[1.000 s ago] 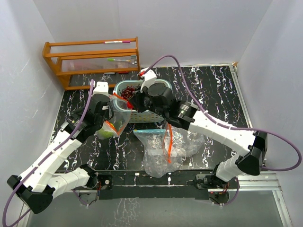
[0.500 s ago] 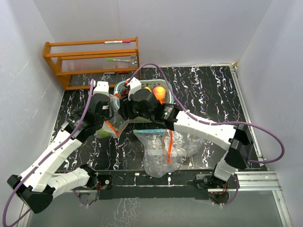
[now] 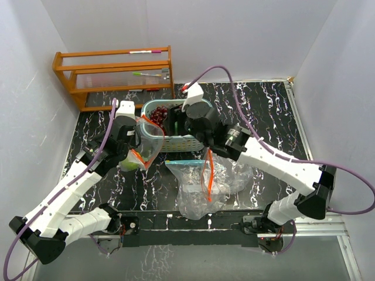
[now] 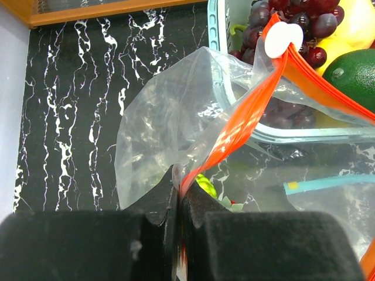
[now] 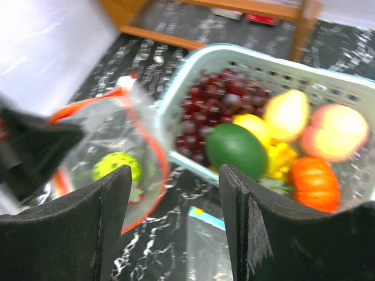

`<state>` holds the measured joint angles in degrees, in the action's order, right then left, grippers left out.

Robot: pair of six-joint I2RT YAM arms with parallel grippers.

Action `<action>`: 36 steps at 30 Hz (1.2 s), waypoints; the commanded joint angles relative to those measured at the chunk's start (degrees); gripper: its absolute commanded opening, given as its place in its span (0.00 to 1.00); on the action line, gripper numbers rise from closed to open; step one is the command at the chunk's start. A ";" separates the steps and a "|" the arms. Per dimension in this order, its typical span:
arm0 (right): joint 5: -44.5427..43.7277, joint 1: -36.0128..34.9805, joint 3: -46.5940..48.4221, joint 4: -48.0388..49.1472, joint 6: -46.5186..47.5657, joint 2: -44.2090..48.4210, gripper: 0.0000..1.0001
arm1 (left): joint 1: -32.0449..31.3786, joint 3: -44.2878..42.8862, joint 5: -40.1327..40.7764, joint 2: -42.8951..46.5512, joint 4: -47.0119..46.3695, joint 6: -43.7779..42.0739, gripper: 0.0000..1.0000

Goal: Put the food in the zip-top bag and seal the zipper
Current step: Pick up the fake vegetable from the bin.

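My left gripper (image 4: 179, 188) is shut on the orange zipper rim of a clear zip-top bag (image 4: 158, 117), holding its mouth up beside the basket. A bumpy lime-green fruit (image 5: 114, 165) lies inside the bag. My right gripper (image 5: 174, 193) is open and empty, hovering between the bag's mouth and the pale blue basket (image 5: 193, 64). In the basket lie purple grapes (image 5: 214, 102), a dark green avocado (image 5: 236, 149), a small pumpkin (image 5: 310, 178), a peach (image 5: 337, 132) and yellow fruit (image 5: 287, 114). From above, the bag (image 3: 149, 140) hangs left of the basket (image 3: 153, 109), with the right gripper (image 3: 177, 124) over the basket.
A heap of spare clear bags (image 3: 208, 178), one with a blue zipper strip and one with an orange one, lies in front of the basket. A wooden rack (image 3: 114, 76) stands at the back left against the wall. White walls close in both sides.
My right gripper went from shut to open. Its arm swung left over the bag's mouth, then back right above the basket. The left gripper kept its hold on the bag.
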<state>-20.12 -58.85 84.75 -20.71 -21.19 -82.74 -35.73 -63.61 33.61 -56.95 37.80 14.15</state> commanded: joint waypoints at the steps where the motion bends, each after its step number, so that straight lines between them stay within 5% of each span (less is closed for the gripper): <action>1: -2.03 8.57 2.19 -10.80 -5.18 -1.59 0.64 | 0.31 -0.06 0.68 1.16 -0.18 0.30 0.00; 11: 4.91 16.21 6.37 -15.88 -3.28 -10.25 0.63 | 0.30 0.68 0.73 3.18 0.10 0.26 0.00; 36: 7.69 16.60 5.71 -20.35 -2.30 -20.66 0.57 | 0.30 2.72 1.82 6.43 0.63 0.26 0.00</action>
<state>-12.62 -42.37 91.59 -43.09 -24.03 -102.65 -35.73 -61.06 34.06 -52.01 38.06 14.15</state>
